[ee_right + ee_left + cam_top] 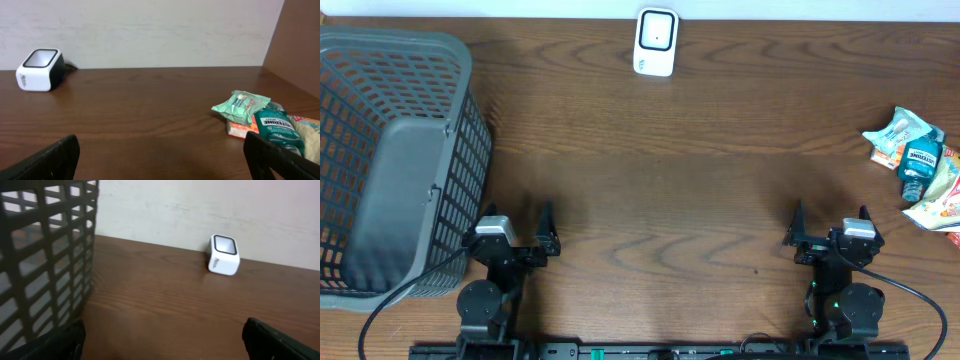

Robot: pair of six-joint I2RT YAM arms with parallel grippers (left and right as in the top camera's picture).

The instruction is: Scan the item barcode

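Left gripper [516,218] spread, empty, beside basket [470,130]. Scanner [655,42] far centre. Right gripper [830,218] spread, empty; items [920,165] heaped far right. Best: right side lifts nearest packet [898,130], turns barcode to scanner window. Right wrist shows bottle [273,127] label; overhead shows whole heap. Barcodes unseen.

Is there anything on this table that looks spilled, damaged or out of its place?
Nothing looks spilled or broken. The only untidy spot is the right edge of the table, where the blue bottle lies flat among loose packets. The scanner and basket stand upright.
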